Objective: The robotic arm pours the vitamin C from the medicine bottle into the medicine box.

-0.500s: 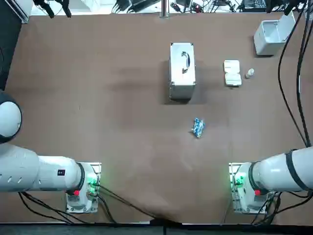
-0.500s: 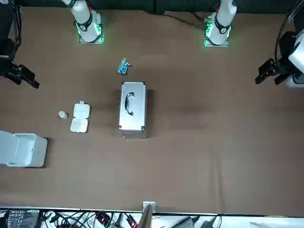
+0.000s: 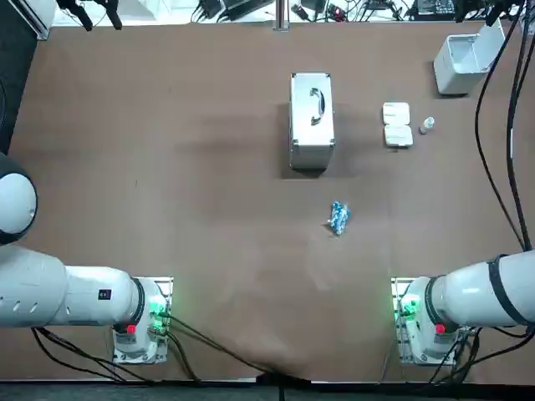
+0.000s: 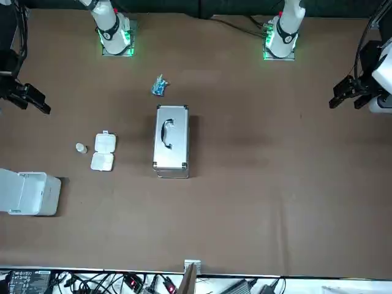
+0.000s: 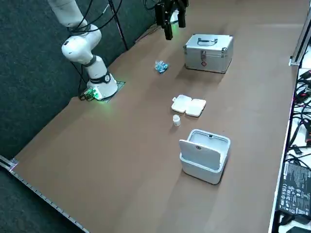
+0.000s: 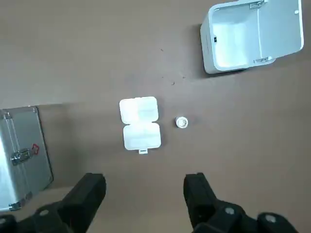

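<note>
The brown tabletop holds the things on my right side. My tool hangs high over them, spread wide and empty, so both targets stay in sight. The bottle stands upright just beside the box, which lies open (lid folded flat) to take the pour. Nothing is grasped yet; I judge reaching for the bottle comes first.
</note>
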